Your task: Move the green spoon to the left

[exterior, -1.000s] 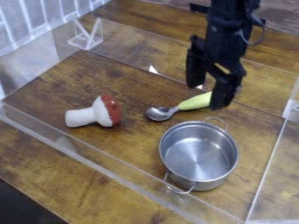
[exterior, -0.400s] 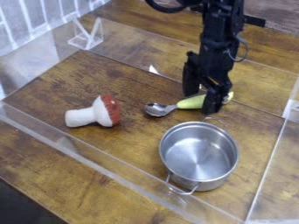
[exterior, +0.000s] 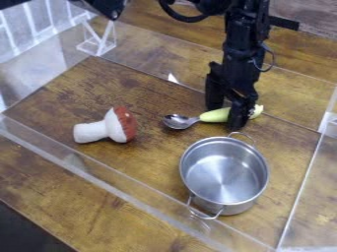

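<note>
The small spoon with a yellow-green plastic handle and a shiny silver bowl (exterior: 208, 118) lies flat on the wooden counter (exterior: 79, 94), its bowl pointing left toward the mushroom and its handle running right, just above the rim of the pot. The black hand (exterior: 228, 104) stands straight over the handle with its fingers spread and released, one on each side of the green plastic; nothing is gripped yet.

Over the past second the hand has dropped from well above the spoon down to counter level, so its fingertips now bracket the handle while the spoon itself has not shifted. That suggests the approach is done and the closing squeeze comes next, with the whole carry to the left still ahead.

The round steel pot (exterior: 224, 174) sits just in front of the spoon and looks empty. The red-capped white toy mushroom (exterior: 105, 127) lies on its side further left.
</note>
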